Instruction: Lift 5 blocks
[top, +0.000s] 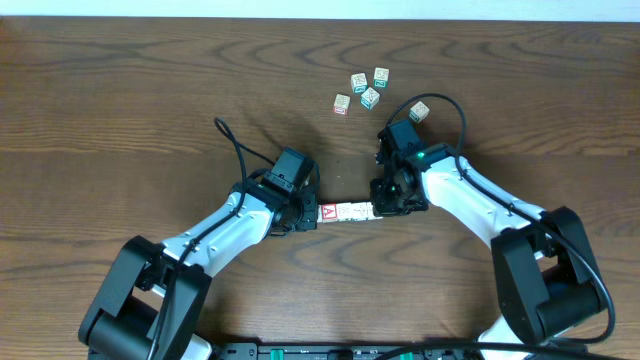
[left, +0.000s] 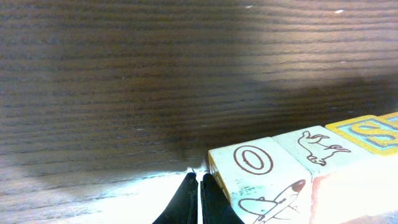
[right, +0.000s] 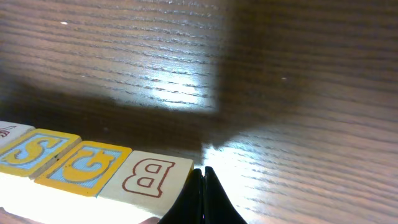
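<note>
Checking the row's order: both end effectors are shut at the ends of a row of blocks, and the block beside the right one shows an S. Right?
No: the block beside the right end effector shows a B, not an S, as the right wrist view shows. The rest stands.

Table (top: 120, 110): dark brown, streaked wood grain.
Row (top: 348, 211) of blocks: cream faces; left end face white with a red "A".
O block (left: 252, 160): brown ring print on cream.
Next block (left: 320, 149): brown animal outline on cream.
B block (right: 148, 175): red-brown letter on cream.
Its neighbour (right: 84, 167): yellow letter on light blue, yellow border.
Loose blocks (top: 370, 97) beyond the row: cream with teal, pink and tan prints.
Arms (top: 480, 195): white, with black joints.
</note>
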